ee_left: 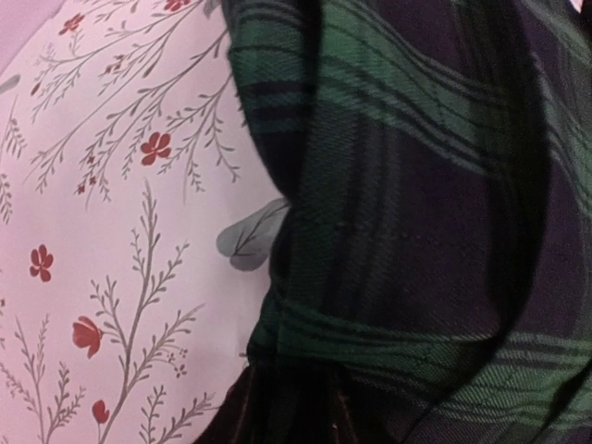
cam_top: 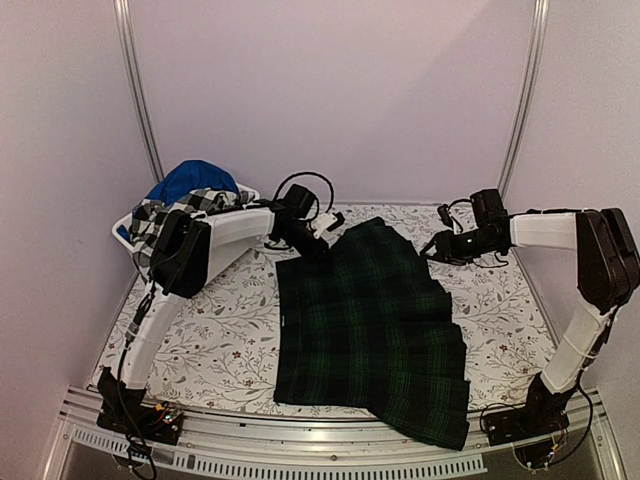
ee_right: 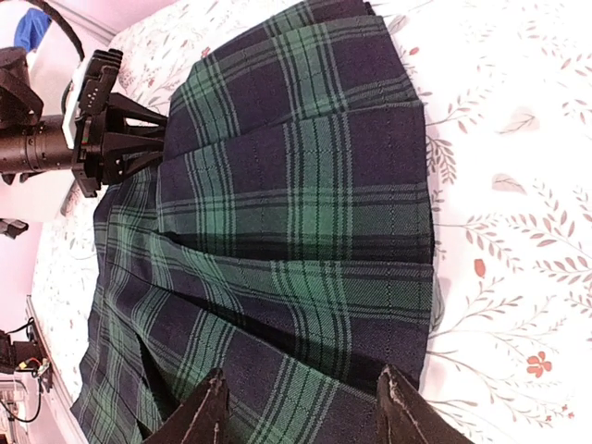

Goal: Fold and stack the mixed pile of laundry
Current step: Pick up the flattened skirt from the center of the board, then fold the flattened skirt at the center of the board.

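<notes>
A dark green-navy tartan garment (cam_top: 375, 325) lies spread flat in the middle of the table. My left gripper (cam_top: 305, 243) sits at its far left corner. In the left wrist view the tartan cloth (ee_left: 416, 185) is bunched up right at that gripper (ee_left: 296, 398), which is closing on the edge. My right gripper (cam_top: 437, 248) hovers at the far right corner, open, its two fingertips (ee_right: 211, 407) spread over the flat tartan (ee_right: 296, 203). The left gripper (ee_right: 159, 139) also shows there, on the far edge. A black-and-white checked shirt (cam_top: 175, 210) and a bright blue garment (cam_top: 190, 180) lie heaped at the back left.
A white plastic tub (cam_top: 122, 228) holds the checked and blue garments at the back left. A floral tablecloth (cam_top: 220, 320) covers the table. Metal frame posts (cam_top: 140, 90) stand at the back corners, and a rail (cam_top: 300, 445) runs along the near edge.
</notes>
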Controlling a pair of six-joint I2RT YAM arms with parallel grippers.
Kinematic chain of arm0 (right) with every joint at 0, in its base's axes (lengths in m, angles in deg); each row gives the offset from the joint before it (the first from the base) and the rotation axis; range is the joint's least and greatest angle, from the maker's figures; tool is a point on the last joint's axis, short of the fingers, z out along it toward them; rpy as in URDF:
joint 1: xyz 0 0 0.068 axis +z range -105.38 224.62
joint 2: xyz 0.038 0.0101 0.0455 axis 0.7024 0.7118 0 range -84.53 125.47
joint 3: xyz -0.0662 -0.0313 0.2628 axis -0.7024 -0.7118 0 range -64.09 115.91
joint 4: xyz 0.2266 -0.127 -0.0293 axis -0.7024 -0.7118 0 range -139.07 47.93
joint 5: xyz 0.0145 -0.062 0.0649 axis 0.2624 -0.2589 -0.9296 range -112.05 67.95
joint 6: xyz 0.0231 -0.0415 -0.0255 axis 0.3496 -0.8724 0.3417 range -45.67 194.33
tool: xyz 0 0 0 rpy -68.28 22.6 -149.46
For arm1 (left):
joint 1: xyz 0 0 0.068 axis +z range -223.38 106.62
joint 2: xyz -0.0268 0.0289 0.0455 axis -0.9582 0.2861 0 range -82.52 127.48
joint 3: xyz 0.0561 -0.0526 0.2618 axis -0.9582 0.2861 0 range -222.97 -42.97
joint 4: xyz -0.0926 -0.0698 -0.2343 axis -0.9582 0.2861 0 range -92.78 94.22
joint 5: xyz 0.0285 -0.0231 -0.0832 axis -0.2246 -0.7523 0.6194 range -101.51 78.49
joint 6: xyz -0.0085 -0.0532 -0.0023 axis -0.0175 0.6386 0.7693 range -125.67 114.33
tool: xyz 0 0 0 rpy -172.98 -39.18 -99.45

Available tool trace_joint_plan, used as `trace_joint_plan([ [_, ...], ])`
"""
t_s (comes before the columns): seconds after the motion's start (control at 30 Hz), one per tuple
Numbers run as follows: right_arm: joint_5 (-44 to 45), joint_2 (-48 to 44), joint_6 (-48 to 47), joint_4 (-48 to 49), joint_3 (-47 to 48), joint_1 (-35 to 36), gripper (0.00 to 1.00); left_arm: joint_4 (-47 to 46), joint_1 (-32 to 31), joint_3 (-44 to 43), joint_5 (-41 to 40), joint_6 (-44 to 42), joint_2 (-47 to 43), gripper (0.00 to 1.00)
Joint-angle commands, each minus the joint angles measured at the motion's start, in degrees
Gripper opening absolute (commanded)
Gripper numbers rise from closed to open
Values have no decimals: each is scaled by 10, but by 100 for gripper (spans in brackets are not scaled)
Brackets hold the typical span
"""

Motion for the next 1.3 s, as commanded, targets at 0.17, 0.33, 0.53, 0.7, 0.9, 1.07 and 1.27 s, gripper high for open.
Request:
trace_joint_plan([
  [0.17, -19, -33, 7, 21, -6, -15, 53, -19, 45, -60, -45, 43, 25, 0],
  [0.33, -23, -29, 9, 23, 0, -23, 53, -43, 61, -62, -33, 38, -11, 0],
  [0.53, -28, -33, 10, 28, -5, -27, 53, -80, 54, -4, -39, 20, -59, 0],
  [0.7, -25, -45, 14, 27, -6, -27, 53, -86, 1, 46, -118, -31, -103, 0],
  [0.9, -20, -87, 25, 23, -17, -37, 53, -148, -96, 229, -183, -66, -252, 0],
  [1.07, -8, -151, 34, 12, -37, -47, 53, -187, -188, 393, -208, -58, -362, 0],
  [1.27, 9, -231, 35, -10, -61, -66, 55, -195, -292, 552, -210, -16, -468, 0],
])
